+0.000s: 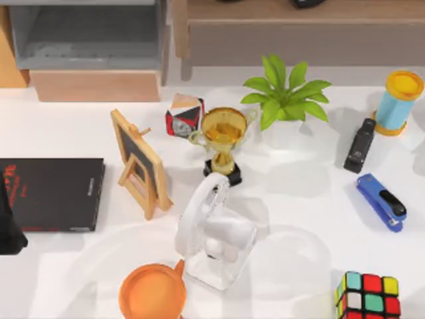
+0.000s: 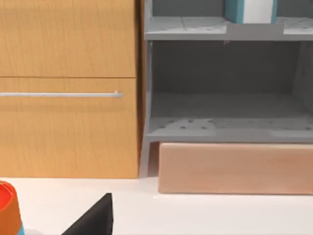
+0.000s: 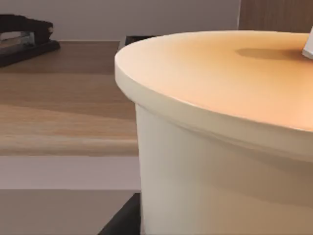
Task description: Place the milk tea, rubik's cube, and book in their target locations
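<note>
The milk tea (image 3: pixel 220 147), a cream cup with a pale orange lid, looms close in the right wrist view, in front of a wooden shelf (image 3: pixel 58 122). One dark finger (image 3: pixel 124 220) of my right gripper lies against its wall, shut on it. The rubik's cube (image 1: pixel 368 296) sits at the table's front right corner. The book (image 2: pixel 234 11), light blue with white page edges, stands on the upper level of the grey shelf (image 2: pixel 220 129). My left arm (image 1: pixel 8 229) is parked at the table's left edge.
A flat black book (image 1: pixel 53 193), a small easel chalkboard (image 1: pixel 139 163), a faceted block (image 1: pixel 184 114), a trophy (image 1: pixel 222 139), a plant (image 1: pixel 285 96), a white headset stand (image 1: pixel 212 239), an orange cup (image 1: pixel 153 292), two staplers (image 1: pixel 382 203) and a blue canister (image 1: pixel 398 100) crowd the table.
</note>
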Controlling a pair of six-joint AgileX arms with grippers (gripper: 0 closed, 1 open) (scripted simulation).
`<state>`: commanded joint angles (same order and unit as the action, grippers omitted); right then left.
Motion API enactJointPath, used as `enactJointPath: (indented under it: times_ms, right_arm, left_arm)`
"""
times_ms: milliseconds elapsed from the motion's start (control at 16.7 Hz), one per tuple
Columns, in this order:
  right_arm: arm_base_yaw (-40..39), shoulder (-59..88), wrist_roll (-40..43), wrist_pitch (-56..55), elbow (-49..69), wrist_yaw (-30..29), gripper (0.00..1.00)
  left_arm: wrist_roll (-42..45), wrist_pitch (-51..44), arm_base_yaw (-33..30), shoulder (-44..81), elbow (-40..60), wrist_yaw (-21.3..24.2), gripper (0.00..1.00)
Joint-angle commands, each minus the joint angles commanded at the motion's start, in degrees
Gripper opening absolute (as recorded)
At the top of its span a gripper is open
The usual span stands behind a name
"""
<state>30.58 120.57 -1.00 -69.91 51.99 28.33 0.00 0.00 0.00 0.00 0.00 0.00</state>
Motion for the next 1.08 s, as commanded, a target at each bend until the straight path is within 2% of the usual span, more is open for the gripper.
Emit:
enactJointPath:
  times_ms: [720, 1080]
  right_arm:
    - [0.3, 5.8, 0.1, -5.9, -0.2, 0.0, 0.00]
    - [0.3, 5.8, 0.1, -5.9, -0.2, 0.0, 0.45]
  left_arm:
    - [0.0, 0.0, 0.0, 0.0, 0.0, 0.0, 1.00]
    - [0.0, 0.0, 0.0, 0.0, 0.0, 0.0, 1.00]
